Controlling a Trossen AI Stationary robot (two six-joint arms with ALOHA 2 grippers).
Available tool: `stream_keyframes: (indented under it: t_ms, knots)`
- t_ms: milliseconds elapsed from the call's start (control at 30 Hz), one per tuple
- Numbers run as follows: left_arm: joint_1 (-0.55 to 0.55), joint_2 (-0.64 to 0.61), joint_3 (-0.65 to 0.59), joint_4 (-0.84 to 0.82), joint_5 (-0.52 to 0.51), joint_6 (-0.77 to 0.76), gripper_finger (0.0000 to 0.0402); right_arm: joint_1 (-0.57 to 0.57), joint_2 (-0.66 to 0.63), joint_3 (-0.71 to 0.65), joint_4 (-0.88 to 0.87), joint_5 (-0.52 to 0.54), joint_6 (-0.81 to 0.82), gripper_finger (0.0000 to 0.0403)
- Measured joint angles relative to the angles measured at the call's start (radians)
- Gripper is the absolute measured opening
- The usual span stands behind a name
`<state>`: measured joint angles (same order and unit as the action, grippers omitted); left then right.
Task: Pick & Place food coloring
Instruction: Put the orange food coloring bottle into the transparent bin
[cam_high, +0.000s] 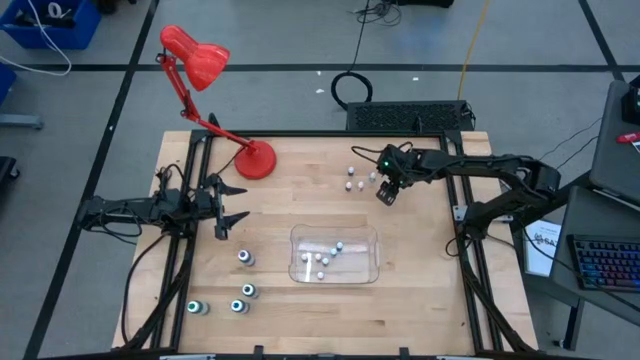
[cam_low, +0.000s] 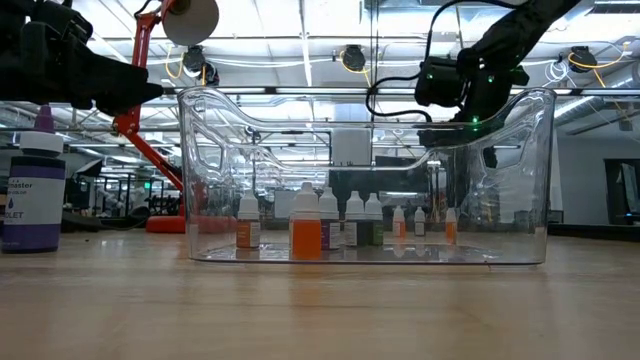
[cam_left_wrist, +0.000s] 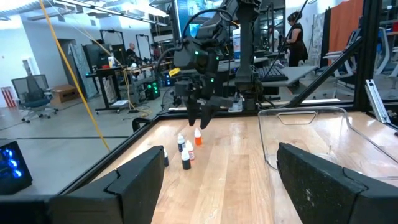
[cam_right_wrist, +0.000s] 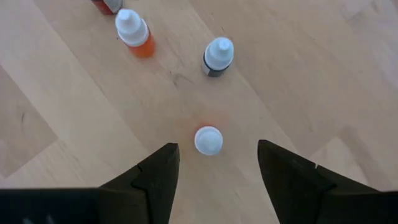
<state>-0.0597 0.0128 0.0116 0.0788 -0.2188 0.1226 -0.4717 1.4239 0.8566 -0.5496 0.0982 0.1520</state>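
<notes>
Five tiny food coloring bottles (cam_high: 355, 180) stand upright on the wood toward the table's far right. My right gripper (cam_high: 386, 193) hangs over them, open and pointing down. In its wrist view a white-capped bottle (cam_right_wrist: 208, 140) stands below, between the two fingers (cam_right_wrist: 158, 174), untouched. An orange bottle (cam_right_wrist: 135, 32) and a dark one (cam_right_wrist: 217, 55) stand just beyond. Several more tiny bottles (cam_high: 322, 259) stand inside the clear tray (cam_high: 372, 240). Several larger teal-topped bottles (cam_high: 245, 258) stand near the left front. My left gripper (cam_high: 228, 215) waits open at the table's left.
A red desk lamp (cam_high: 255, 158) stands on its round base at the far left of the table. The clear tray (cam_low: 530, 180) sits at the table's middle, between the two arms. A purple-labelled bottle (cam_low: 35, 190) shows close to the low camera. People (cam_left_wrist: 292, 31) are in the room beyond.
</notes>
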Motion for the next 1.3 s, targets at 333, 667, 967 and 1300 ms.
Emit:
stream_keyframes:
  t_ms: [333, 667, 967, 1300]
  knots:
    - [0.0, 0.0, 0.0, 0.0, 0.0, 0.0, 0.0306, 0.0, 0.001, -0.03, 0.069, -0.047, 0.0, 0.0202]
    - [0.0, 0.0, 0.0, 0.0, 0.0, 0.0, 0.0306, 0.0, 0.051, -0.031, 0.086, -0.047, 0.001, 0.0201]
    - [0.0, 0.0, 0.0, 0.0, 0.0, 0.0, 0.0306, -0.012, 0.051, -0.031, 0.093, -0.047, -0.011, 0.0199]
    - [0.0, 0.0, 0.0, 0.0, 0.0, 0.0, 0.0306, -0.033, 0.051, -0.031, 0.09, -0.048, -0.01, 0.0176]
